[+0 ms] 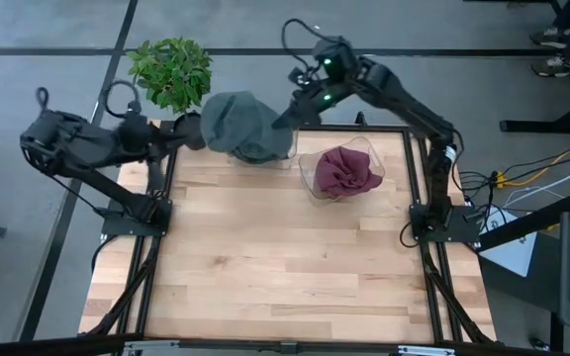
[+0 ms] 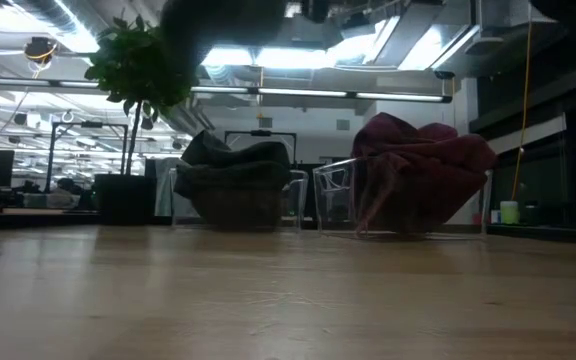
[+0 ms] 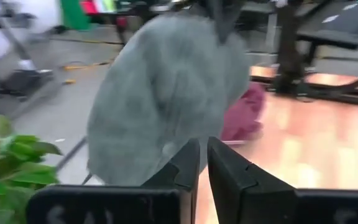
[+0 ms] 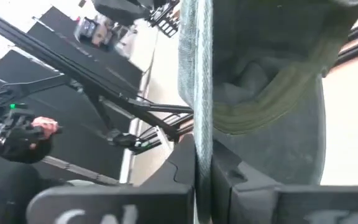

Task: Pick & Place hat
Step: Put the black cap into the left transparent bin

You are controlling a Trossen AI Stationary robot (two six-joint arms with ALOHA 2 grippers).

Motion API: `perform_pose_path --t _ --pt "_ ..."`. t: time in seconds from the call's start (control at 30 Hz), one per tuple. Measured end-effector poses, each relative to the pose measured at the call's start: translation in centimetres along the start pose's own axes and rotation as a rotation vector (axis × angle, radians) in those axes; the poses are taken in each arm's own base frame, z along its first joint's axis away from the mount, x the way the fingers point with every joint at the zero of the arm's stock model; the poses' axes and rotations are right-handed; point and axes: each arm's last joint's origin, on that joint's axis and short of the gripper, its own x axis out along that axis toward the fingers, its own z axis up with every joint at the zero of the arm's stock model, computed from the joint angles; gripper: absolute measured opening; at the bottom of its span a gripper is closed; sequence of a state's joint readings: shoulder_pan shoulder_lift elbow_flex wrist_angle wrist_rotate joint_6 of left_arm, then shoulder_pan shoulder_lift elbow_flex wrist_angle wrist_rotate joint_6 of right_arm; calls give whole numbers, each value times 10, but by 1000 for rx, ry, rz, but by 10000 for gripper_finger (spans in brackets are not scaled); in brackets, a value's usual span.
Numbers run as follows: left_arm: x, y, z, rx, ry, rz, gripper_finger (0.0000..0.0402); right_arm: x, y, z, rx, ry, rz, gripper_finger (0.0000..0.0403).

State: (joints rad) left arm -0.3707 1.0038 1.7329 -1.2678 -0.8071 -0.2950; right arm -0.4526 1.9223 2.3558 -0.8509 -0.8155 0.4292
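Note:
A grey hat (image 1: 237,121) hangs in the air over a clear container (image 1: 283,150) at the table's far edge, with my right gripper (image 1: 288,118) shut on it. In the low view only its dark underside (image 2: 223,22) shows at the top. Below it, a dark hat (image 2: 233,178) lies in that container. A maroon hat (image 1: 348,170) fills a second clear container (image 1: 310,178) to the right. My left gripper (image 3: 202,163) is shut with nothing between its fingers, just left of the grey hat (image 3: 166,93). My right gripper pinches the grey hat's rim (image 4: 195,118) between its two fingers, edge-on, with the hat's inner band (image 4: 272,106) showing beside them. The fingers come nearly level from the table's right side. The hat is lifted clear of the container and hangs beyond and below the fingers.
A potted plant (image 1: 172,69) stands on the table's far left corner, close to my left arm. The near half of the wooden table (image 1: 285,267) is bare boards. A black frame (image 1: 426,188) runs along the table's sides.

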Motion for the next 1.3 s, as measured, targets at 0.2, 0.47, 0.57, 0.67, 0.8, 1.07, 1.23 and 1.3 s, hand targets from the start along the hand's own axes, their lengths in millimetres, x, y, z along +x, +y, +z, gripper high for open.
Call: perform_pose_path --t 0.2,0.47,0.57,0.67,0.8,1.07,1.23,1.3 --pt "27 -26 4 180 45 114 39 -27 11 -3 -8 -14 -77 16" --pt "63 -27 9 138 120 235 158 -32 17 -5 -2 -10 -71 16" --pt "73 -21 10 76 157 243 212 -30 18 -6 0 -2 -72 16" --pt "83 -16 11 34 182 242 260 -31 19 -6 -10 -11 -80 16" --pt "93 -11 13 -5 196 241 304 -31 20 -4 -23 -24 -79 16" --pt "112 -5 17 26 197 287 326 -30 23 -5 -32 -13 -40 16" --pt "123 -3 18 38 208 317 326 -28 27 -4 -51 0 26 16" --pt "125 -2 18 43 216 329 326 -26 29 -5 -58 2 36 16"
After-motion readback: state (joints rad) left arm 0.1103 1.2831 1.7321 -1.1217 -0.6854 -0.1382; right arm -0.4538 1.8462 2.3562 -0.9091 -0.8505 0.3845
